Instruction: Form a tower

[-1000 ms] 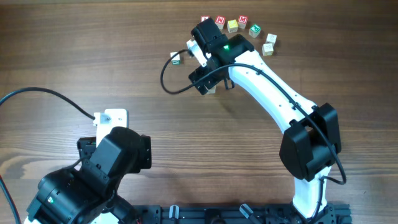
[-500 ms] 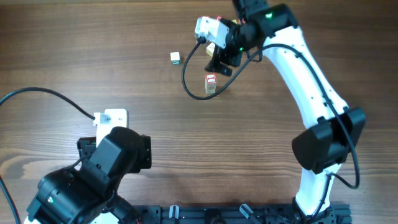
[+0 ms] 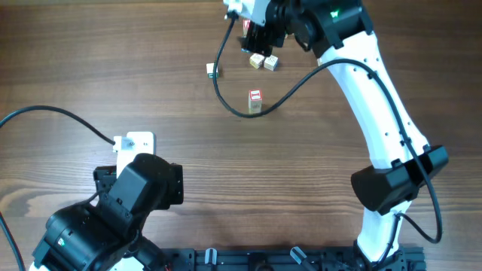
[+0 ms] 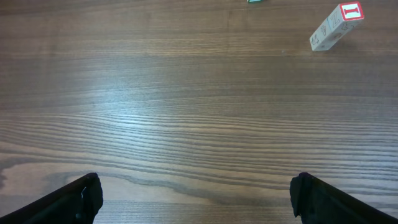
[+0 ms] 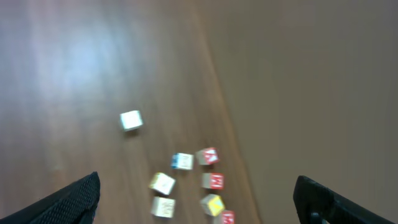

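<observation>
Between the fingers of the left claw (image 4: 196,190), which are spread wide and hold nothing, lies only bare bench (image 4: 186,99). Far ahead of this claw and off to its right stands the tower (image 4: 333,27), well apart from both fingers. It is a short stack of pale wooden letter cubes with a red-marked top face.

By their look the cubes are light, rigid and smooth-sided. They are hardly fragile, but they merely rest on one another, so a sideways touch would probably shift or topple the stack. The best hold is on two opposite flat side faces of a single cube, with the claw descending from above and squared to those faces, clear of edges and corners. A cube added to the tower would need lowering straight onto the red-marked top and releasing without drag.

Farther ahead of the left claw, and left of the tower, a green-marked cube (image 4: 254,1) is cut off by the edge of the left wrist view. Farthest out is the right claw (image 5: 196,190), likewise spread wide and empty. It faces a cluster of loose cubes (image 5: 182,161); its own view is blurred and does not include the tower. Seen from overhead, the tower lies back toward the robot from the right claw and well apart from it, with a pair of cubes (image 3: 257,62) between them.
</observation>
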`<state>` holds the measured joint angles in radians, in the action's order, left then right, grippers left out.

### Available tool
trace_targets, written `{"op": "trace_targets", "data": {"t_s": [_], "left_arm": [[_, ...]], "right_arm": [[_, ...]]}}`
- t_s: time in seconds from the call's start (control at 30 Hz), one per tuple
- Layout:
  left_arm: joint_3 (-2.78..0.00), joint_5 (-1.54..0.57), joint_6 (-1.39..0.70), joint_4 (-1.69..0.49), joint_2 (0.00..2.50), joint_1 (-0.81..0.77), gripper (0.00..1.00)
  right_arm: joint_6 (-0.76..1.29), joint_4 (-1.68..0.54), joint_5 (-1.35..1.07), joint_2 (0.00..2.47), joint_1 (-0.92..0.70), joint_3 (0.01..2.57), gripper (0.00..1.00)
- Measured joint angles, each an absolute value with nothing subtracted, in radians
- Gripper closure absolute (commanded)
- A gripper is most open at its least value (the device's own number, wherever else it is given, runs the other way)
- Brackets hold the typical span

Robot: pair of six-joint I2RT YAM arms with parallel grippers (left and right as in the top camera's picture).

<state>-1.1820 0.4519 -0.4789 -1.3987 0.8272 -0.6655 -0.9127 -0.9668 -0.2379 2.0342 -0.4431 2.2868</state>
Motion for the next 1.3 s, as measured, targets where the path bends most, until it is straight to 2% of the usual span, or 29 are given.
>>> {"op": "trace_targets", "data": {"t_s": [0.1, 0.23, 0.3, 0.43, 0.53, 0.6, 0.67, 0.83, 1.3], "left_arm": [[-1.182, 0.452, -0.479, -1.398, 0.827, -0.665, 0.00], [-1.182, 0.452, -0.479, -1.398, 0.827, -0.665, 0.00], [-1.182, 0.452, -0.479, -1.399, 0.827, -0.665, 0.00], [-1.182, 0.452, -0.479, -1.399, 0.827, -0.665, 0.00], [-1.182, 0.452, -0.479, -1.397, 0.827, -0.665, 0.00], [-1.182, 0.452, -0.479, -1.396, 0.827, -0.665, 0.00], [-1.182, 0.452, -0.479, -1.398, 0.827, -0.665, 0.00], [-1.182, 0.452, -0.479, -1.398, 0.827, -0.665, 0.00], [-1.182, 0.452, -0.479, -1.398, 0.827, -0.665, 0.00]], "right_arm": [[-0.914, -0.904, -0.209, 2.033, -0.428, 2.338, 0.00], [-0.923, -0.713, -0.188, 2.027, -0.394, 2.426, 0.00], [-0.926, -0.713, -0.194, 2.025, -0.392, 2.431, 0.00], [-0.972, -1.020, -0.344, 2.043, -0.392, 2.437, 0.00], [-1.176, -1.412, -0.442, 2.052, -0.392, 2.434, 0.00], [-1.312, -1.549, -0.511, 2.052, -0.394, 2.431, 0.00], [-1.413, -1.524, -0.532, 2.052, -0.410, 2.386, 0.00], [-1.445, -1.378, -0.450, 2.130, -0.443, 2.167, 0.00], [-1.438, -1.256, -0.250, 2.345, -0.464, 2.148, 0.02]]}}
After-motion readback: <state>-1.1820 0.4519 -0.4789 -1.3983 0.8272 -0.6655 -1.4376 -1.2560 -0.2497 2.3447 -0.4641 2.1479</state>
